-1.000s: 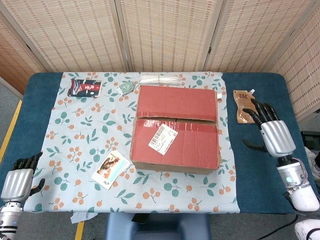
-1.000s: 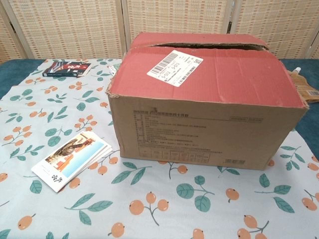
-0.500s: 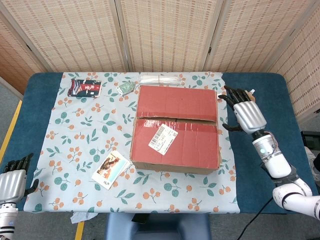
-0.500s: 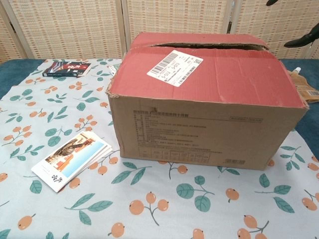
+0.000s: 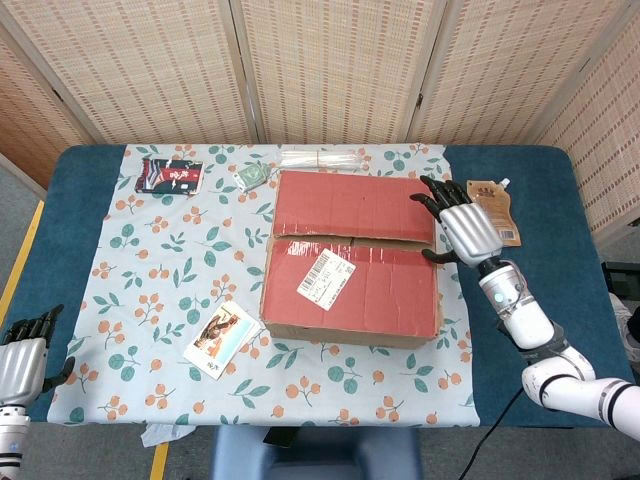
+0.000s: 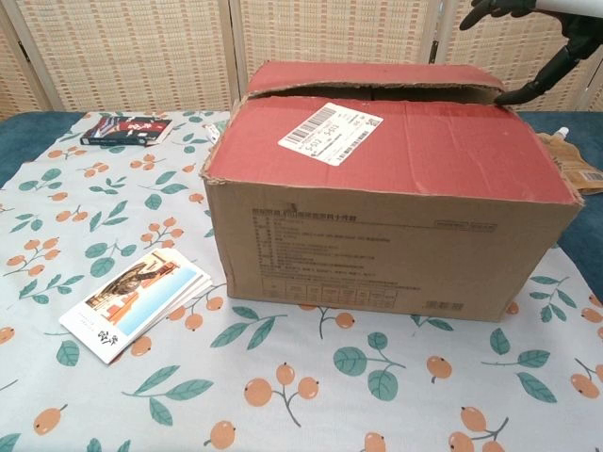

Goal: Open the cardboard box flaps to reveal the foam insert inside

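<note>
large brown cardboard box with red-taped top flaps (image 5: 352, 258) sits mid-worktop on the floral cloth, flaps down, a dark seam gap (image 6: 377, 91) between them; foam insert not visible. right hand (image 5: 462, 228) at the box's right top edge, thumb in the seam, fingers (image 5: 432, 192) spread, gripping nothing. left hand (image 5: 22, 362) low at the worktop's near left corner, well apart, fingers loosely open, empty. judgement: corrugated flaps are stiff but light and hinge easily; best purchase is a fingertip hooked under the free seam edge; box may slide
</note>
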You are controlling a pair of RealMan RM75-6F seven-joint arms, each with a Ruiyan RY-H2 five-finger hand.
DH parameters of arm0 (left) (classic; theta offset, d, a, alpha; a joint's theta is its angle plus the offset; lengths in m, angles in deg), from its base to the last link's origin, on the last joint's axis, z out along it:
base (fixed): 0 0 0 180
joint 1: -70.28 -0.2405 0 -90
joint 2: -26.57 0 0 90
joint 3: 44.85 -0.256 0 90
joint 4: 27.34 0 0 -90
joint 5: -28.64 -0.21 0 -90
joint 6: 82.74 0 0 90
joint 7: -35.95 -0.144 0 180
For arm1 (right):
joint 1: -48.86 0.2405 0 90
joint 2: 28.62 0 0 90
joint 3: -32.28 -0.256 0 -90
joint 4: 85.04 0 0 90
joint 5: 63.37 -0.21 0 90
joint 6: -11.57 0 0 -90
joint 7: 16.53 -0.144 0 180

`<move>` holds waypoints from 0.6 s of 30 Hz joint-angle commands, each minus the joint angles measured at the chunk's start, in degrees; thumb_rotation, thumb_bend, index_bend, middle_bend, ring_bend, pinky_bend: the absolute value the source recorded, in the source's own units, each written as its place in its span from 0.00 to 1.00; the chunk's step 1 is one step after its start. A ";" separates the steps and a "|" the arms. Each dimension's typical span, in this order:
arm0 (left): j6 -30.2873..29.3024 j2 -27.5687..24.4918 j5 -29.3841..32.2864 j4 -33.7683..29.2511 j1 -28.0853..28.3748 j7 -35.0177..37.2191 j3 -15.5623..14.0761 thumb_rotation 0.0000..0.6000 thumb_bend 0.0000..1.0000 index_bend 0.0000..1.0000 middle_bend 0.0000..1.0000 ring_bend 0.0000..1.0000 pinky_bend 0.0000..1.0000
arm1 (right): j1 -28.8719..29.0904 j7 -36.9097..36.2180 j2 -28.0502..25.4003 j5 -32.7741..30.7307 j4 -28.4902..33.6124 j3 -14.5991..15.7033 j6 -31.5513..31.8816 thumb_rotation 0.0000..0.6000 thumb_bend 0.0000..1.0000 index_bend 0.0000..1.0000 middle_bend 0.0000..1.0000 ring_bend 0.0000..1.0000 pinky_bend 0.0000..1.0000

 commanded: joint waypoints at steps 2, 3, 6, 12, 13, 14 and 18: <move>0.52 0.00 0.28 0.13 0.30 -0.11 0.03 1.00 0.41 0.10 0.20 0.19 0.15 | 1.54 0.88 0.68 -1.26 -1.13 -0.88 -0.61 1.00 0.26 0.15 0.00 0.02 0.00; 0.67 0.00 0.40 0.14 0.37 -0.15 0.04 1.00 0.41 0.10 0.20 0.19 0.15 | 1.88 1.26 0.75 -1.67 -1.41 -1.06 -0.80 1.00 0.26 0.15 0.00 0.02 0.00; 1.02 -0.06 0.40 0.20 0.58 -0.02 -0.01 1.00 0.41 0.10 0.20 0.18 0.10 | 3.11 3.04 1.14 -3.17 -2.51 -1.73 -1.19 1.00 0.26 0.15 0.00 0.02 0.00; 0.89 -0.02 0.60 0.54 0.55 0.45 0.07 1.00 0.41 0.10 0.20 0.13 0.00 | 5.32 4.23 1.25 -5.67 -3.90 -3.33 -2.09 1.00 0.26 0.15 0.00 0.02 0.00; 0.98 -0.04 0.76 0.56 0.58 0.51 0.11 1.00 0.41 0.10 0.20 0.13 0.00 | 5.67 4.29 1.11 -5.98 -4.00 -3.68 -2.16 1.00 0.26 0.15 0.00 0.02 0.00; 1.16 -0.08 0.94 0.60 0.63 0.67 0.16 1.00 0.41 0.10 0.20 0.13 0.00 | 6.21 4.42 0.88 -6.39 -4.11 -4.18 -2.34 1.00 0.26 0.15 0.00 0.02 0.00; 2.51 -0.72 1.06 0.54 1.00 2.15 0.03 1.00 0.41 0.10 0.20 0.13 0.00 | 8.48 5.71 -0.33 -9.01 -4.50 -6.14 -3.87 1.00 0.26 0.15 0.00 0.02 0.00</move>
